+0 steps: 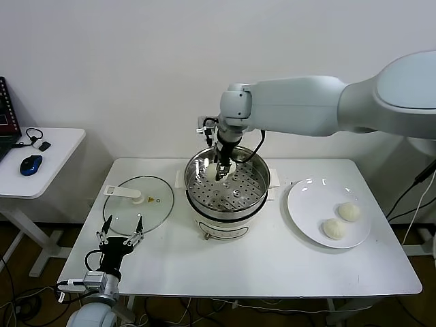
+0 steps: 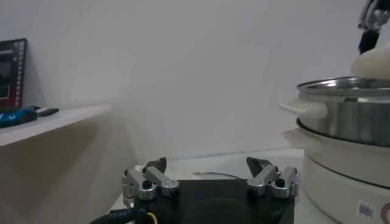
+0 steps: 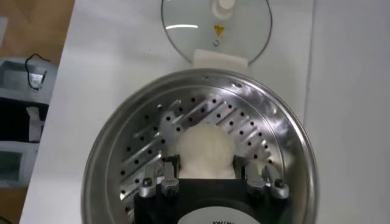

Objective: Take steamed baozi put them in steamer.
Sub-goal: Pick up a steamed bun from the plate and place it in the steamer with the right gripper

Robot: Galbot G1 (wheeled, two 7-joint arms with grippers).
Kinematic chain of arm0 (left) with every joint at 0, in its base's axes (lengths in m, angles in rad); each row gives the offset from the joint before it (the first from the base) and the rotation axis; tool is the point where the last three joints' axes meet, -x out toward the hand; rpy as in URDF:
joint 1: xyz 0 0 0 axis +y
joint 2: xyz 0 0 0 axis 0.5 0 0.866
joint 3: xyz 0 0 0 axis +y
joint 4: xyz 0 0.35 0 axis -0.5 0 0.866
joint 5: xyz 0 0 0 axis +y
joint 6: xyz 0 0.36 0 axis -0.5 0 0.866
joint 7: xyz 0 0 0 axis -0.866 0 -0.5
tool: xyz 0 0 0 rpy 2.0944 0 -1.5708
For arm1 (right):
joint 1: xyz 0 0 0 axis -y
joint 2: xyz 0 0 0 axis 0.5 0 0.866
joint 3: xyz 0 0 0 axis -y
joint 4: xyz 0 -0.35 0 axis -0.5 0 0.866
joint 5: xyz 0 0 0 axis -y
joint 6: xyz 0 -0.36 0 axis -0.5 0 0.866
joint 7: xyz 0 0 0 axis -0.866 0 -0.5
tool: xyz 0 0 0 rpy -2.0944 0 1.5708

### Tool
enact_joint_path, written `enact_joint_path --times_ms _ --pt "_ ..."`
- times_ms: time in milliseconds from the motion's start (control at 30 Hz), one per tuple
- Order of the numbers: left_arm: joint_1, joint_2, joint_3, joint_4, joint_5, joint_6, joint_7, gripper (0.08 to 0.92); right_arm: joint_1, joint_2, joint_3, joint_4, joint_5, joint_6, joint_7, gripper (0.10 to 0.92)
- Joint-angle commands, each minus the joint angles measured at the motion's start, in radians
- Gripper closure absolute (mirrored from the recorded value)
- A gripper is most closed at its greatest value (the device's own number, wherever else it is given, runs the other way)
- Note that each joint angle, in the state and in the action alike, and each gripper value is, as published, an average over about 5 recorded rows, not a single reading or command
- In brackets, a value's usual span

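Surface: white table [image 1: 272, 266] against a plain white wall; at the left edge of the head view a smaller side desk [image 1: 51, 146] carried a blue mouse [image 1: 30, 164]
Steamer: you had the steamer [image 1: 262, 178] at the centre of the frame on its white cooker base [image 1: 225, 225], its perforated floor bare but for one bun lying loose on it, partly hidden behind your right gripper
Lid: glass lid [image 1: 146, 204] lay flat on the table left of the steamer, already off
Right gripper: your right gripper [image 3: 206, 167] hung above the steamer rim, fingers [image 3: 167, 173] pinching a baozi [image 3: 204, 149] from both sides; the bun did not touch the tray yet
Plate: white plate [image 1: 306, 204] at centre right held two more baozi [image 1: 349, 212] and [image 1: 334, 229], just beside each other
Left gripper: your left gripper [image 1: 121, 230] waited at the lower left near the lid, fingers [image 2: 149, 179] spread, holding nothing
Done so far: by my judgement, one bun lay in the steamer and another was at the point of delivery and not yet released
Left to do: let that bun go onto the tray, then fetch the two from the plate; four buns showed in all
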Motion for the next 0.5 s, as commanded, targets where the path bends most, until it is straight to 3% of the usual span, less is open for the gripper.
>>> enact_joint_path --times_ms 33,500 --pt "-0.002 -0.001 0.001 0.004 0.004 -0.003 -0.001 0.177 -0.139 0.073 0.047 -0.144 -0.018 -0.007 0.009 0.44" --pt "-0.004 0.004 -0.008 0.003 0.002 -0.005 -0.004 0.177 -0.223 0.105 0.094 -0.241 -0.078 0.017 0.012 0.428"
